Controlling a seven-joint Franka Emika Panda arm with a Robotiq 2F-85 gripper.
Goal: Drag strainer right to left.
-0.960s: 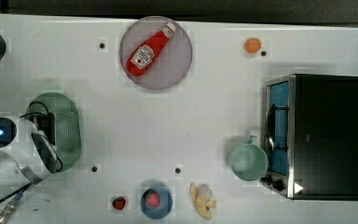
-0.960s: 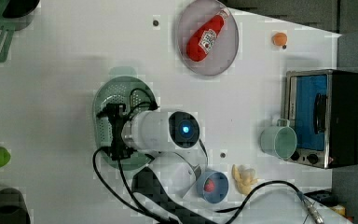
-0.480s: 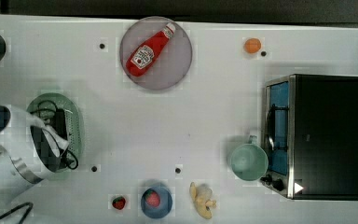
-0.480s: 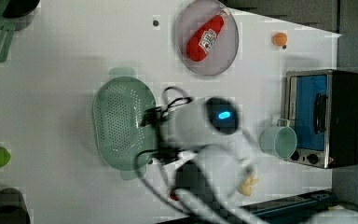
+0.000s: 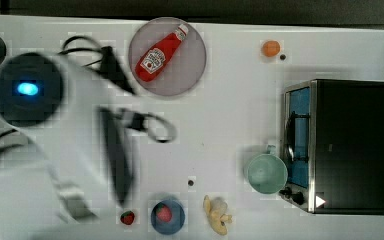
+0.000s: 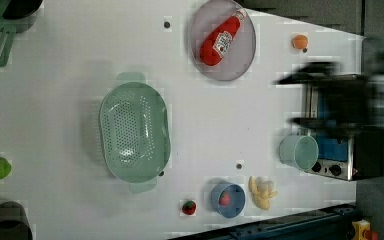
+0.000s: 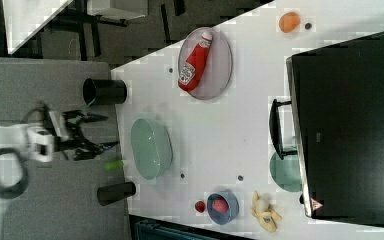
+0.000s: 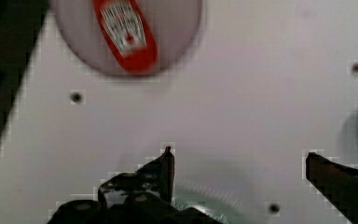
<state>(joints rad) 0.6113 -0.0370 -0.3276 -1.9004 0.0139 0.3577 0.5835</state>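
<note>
The pale sage-green oval perforated plastic strainer (image 6: 135,132) sits free on the white bench (image 6: 55,100), its long axis running top to bottom in the left view. The end effector (image 7: 97,131) hangs spread wide and empty, apart from it, off the strainer's left side in the right view.

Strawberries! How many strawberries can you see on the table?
2. One strawberry sits loose on the white table near the left view's bottom edge. The other strawberry lies inside the blue bowl right beside it. None seem hidden.
</note>
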